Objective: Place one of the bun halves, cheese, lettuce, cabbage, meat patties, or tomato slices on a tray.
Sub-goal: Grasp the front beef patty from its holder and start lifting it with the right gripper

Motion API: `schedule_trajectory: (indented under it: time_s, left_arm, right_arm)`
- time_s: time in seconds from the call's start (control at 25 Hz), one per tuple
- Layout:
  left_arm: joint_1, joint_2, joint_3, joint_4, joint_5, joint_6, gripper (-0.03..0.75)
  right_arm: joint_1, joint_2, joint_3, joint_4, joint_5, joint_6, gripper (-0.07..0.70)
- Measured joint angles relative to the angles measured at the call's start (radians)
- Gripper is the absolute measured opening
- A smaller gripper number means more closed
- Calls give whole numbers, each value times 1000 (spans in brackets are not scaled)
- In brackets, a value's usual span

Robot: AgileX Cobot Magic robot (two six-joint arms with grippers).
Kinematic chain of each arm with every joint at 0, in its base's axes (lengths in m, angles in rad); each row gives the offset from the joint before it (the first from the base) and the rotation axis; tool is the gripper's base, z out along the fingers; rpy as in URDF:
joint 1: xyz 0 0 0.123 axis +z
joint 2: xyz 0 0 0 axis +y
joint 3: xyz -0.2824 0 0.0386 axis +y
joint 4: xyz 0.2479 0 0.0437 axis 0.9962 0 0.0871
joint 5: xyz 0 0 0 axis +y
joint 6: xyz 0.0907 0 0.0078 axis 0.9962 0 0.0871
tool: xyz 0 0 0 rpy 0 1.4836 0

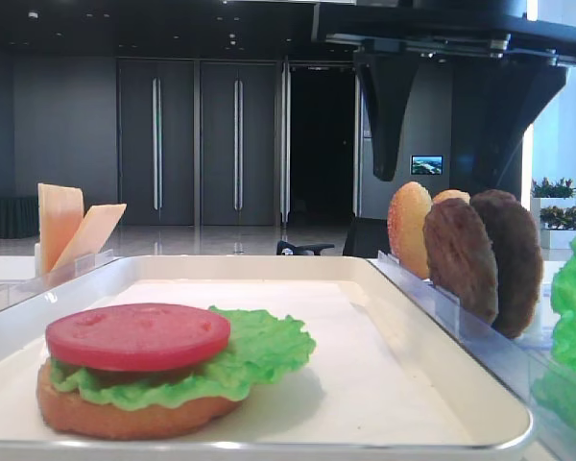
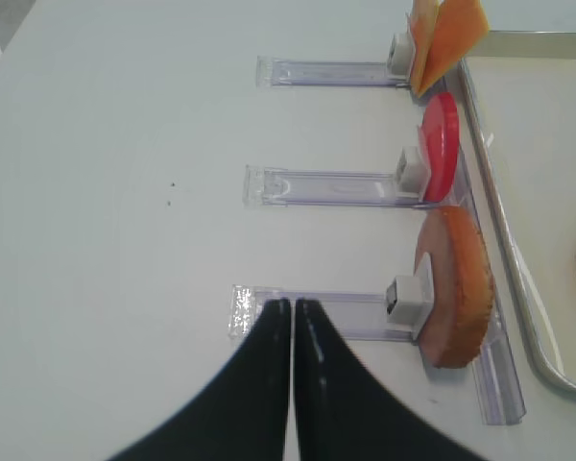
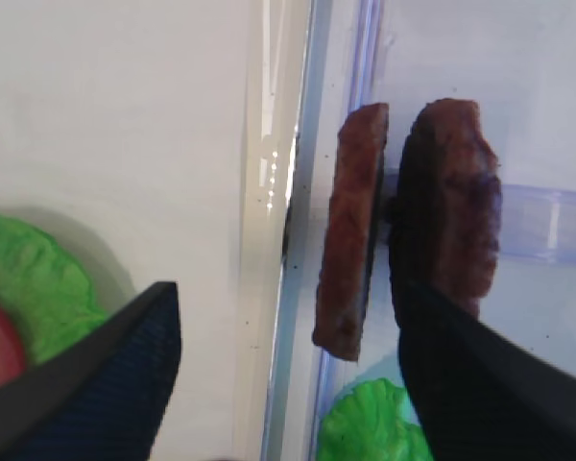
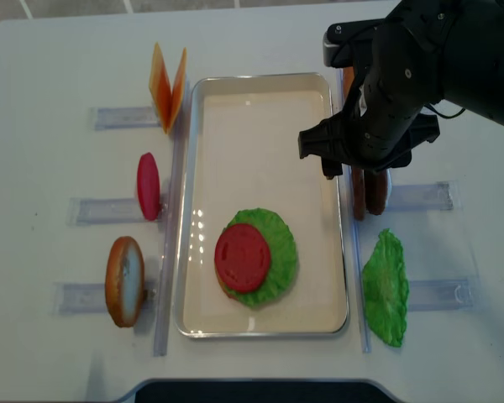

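The white tray [image 4: 260, 79] holds a bun half [image 1: 125, 413] under lettuce [image 4: 277, 252] and a tomato slice [image 4: 243, 252]. Two brown meat patties [image 3: 350, 240] stand on edge in a clear rack just right of the tray [image 3: 269, 192]. My right gripper [image 3: 288, 375] hangs open over them: one finger over the tray, the other over the far patty [image 3: 461, 211], the near patty between them and untouched. My left gripper [image 2: 293, 305] is shut and empty above a rack left of the tray, beside a standing bun half [image 2: 456, 288]. The cabbage is in view right of the tray.
Left racks hold cheese slices [image 4: 168, 84], a tomato slice [image 4: 148, 186] and a bun half [image 4: 124, 281]. On the right, another bun half [image 1: 408, 230] stands behind the patties and a loose lettuce leaf [image 4: 385, 290] lies in front of them. The right arm [image 4: 420, 75] overhangs the tray's far right corner.
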Motion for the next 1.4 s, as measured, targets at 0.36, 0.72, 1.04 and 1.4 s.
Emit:
schedule_trajectory:
  time_s: [0.36,0.72,1.04,1.4]
  left_arm:
    - [0,0,0,0,0,0,-1]
    - [0,0,0,0,0,0,-1]
    - [0,0,0,0,0,0,-1]
    - [0,0,0,0,0,0,-1]
  right_arm:
    - [0,0,0,0,-5,-9,488]
    - [0,0,0,0,-9,-10,488]
    - [0,0,0,4,-9,-13,488]
    - [0,36,0,13,-11,-29,488]
